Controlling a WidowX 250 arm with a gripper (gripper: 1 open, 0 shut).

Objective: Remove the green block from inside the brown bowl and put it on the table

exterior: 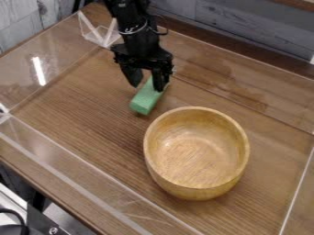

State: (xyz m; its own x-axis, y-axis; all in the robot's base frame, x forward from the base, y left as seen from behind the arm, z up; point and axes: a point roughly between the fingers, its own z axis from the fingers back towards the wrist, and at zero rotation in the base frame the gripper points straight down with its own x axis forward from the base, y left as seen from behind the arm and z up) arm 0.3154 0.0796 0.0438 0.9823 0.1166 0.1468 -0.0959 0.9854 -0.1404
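The green block (145, 101) lies on the table (73, 106) just up and left of the brown bowl (203, 188), close to its rim but apart from it. The bowl is upright with nothing inside it. My gripper (146, 83) points down right over the block's far end, jaws spread wide. The black fingers (128, 77) stand either side of the block's top and do not seem to pinch it.
Low clear plastic walls (68, 170) border the table at the front and sides. A grey plank wall (245, 23) runs behind. White cable loops (98, 32) hang beside the arm at the back.
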